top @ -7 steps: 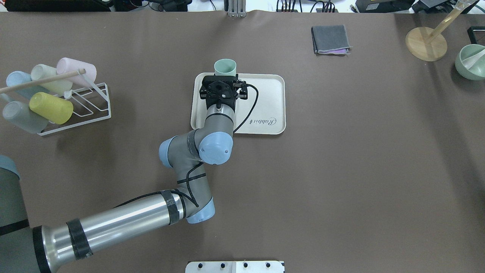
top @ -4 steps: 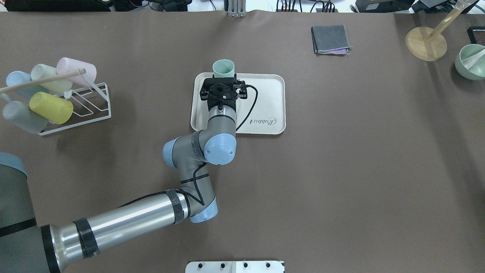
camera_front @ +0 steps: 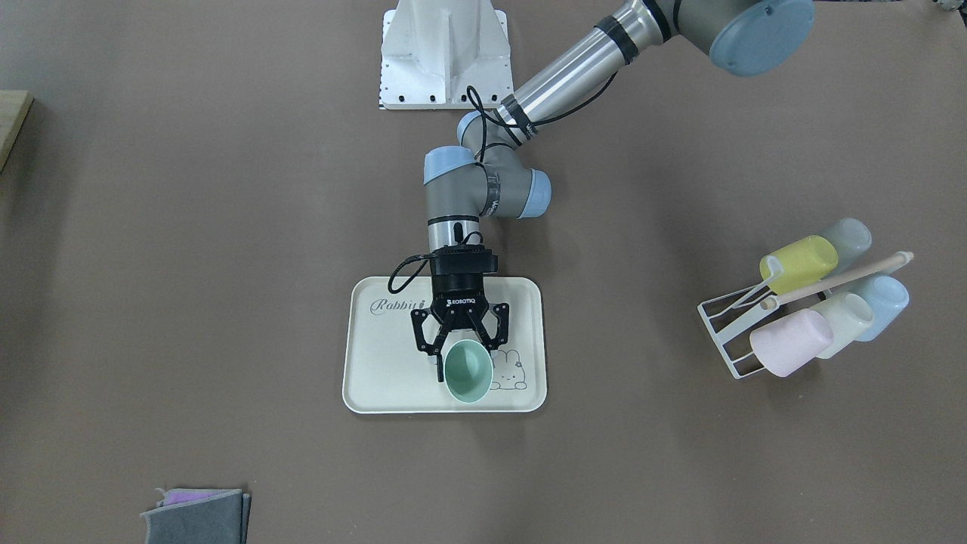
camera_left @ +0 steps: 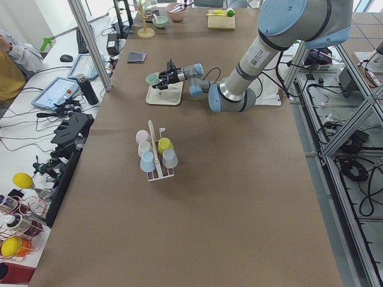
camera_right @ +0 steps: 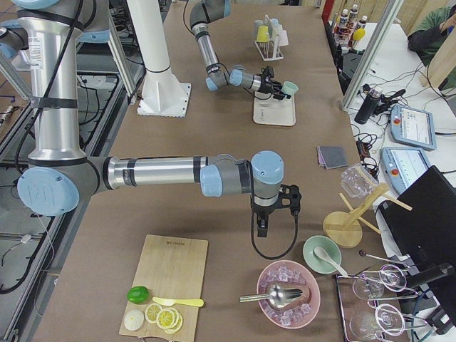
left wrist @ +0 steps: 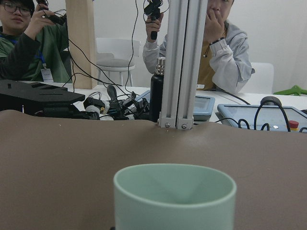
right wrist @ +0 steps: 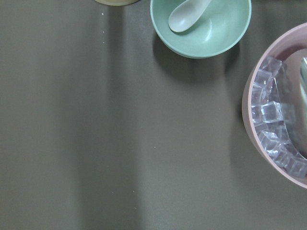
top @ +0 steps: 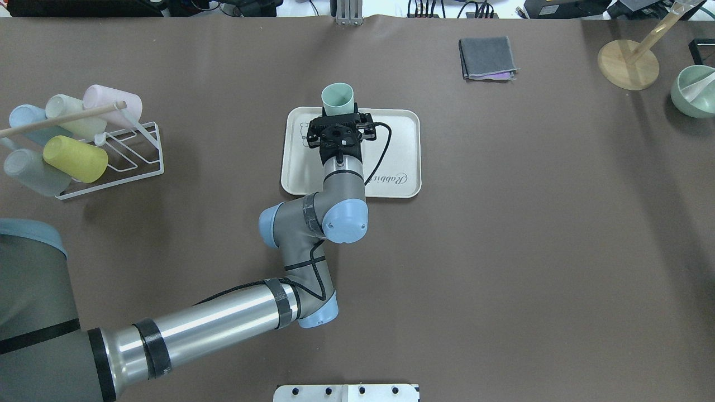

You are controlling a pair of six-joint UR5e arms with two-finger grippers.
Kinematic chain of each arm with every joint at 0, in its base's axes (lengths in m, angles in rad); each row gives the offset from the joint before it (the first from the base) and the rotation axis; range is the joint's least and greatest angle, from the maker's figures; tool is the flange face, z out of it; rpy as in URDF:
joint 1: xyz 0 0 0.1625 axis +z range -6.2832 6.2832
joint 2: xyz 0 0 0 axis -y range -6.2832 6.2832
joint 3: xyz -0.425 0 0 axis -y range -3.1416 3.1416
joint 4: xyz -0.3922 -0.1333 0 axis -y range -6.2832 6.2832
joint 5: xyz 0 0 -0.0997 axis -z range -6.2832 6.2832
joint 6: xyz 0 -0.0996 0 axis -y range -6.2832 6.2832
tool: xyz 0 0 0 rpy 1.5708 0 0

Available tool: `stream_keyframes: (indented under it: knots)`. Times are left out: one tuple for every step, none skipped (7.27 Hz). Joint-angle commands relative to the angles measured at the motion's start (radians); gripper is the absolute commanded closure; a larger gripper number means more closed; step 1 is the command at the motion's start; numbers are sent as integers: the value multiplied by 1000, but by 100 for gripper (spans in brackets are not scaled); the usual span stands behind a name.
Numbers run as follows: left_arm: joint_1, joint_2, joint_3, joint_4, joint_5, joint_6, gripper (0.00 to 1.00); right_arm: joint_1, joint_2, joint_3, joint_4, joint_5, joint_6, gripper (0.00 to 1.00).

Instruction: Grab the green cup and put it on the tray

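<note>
Left arm [top: 212, 326] reaching forward, left end effector [camera_front: 464, 368] gripping green cup [camera_front: 467, 384], right end effector [camera_right: 261, 229] pointing down

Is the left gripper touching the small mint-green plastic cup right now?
Touching. The front-facing view shows the left gripper clasping the small mint-green plastic cup, one black finger flat against its wall with no gap.

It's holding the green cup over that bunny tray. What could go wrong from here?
1. The green cup sits in the left tool close to the far rim of the tray. Released there, it might catch the rim and tip or roll off.
2. In the side view the cup seems raised above the tray, so letting go before lowering could make it bounce or topple.
</note>
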Motion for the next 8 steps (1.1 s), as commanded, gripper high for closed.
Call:
stream_keyframes:
  knots:
    - [6, -17, 37, 5, 42, -34, 65, 0, 0, -1, 0, 0, 0, 0]
    - [6, -17, 41, 34, 42, -33, 63, 0, 0, -2, 0, 0, 0, 0]
    - [6, -32, 43, 80, 42, -30, 63, 0, 0, -1, 0, 0, 0, 0]
    - [18, -46, 43, 100, 43, -30, 63, 0, 0, -1, 0, 0, 0, 0]
    - [33, -46, 43, 102, 43, -30, 63, 0, 1, -2, 0, 0, 0, 0]
    - [52, -45, 45, 108, 43, -30, 63, 0, 0, -2, 0, 0, 0, 0]
    - [56, -45, 45, 117, 45, -30, 63, 6, 0, -2, 0, 0, 0, 0]
    - [56, -45, 45, 117, 52, -30, 63, 6, 1, -2, 0, 0, 0, 0]
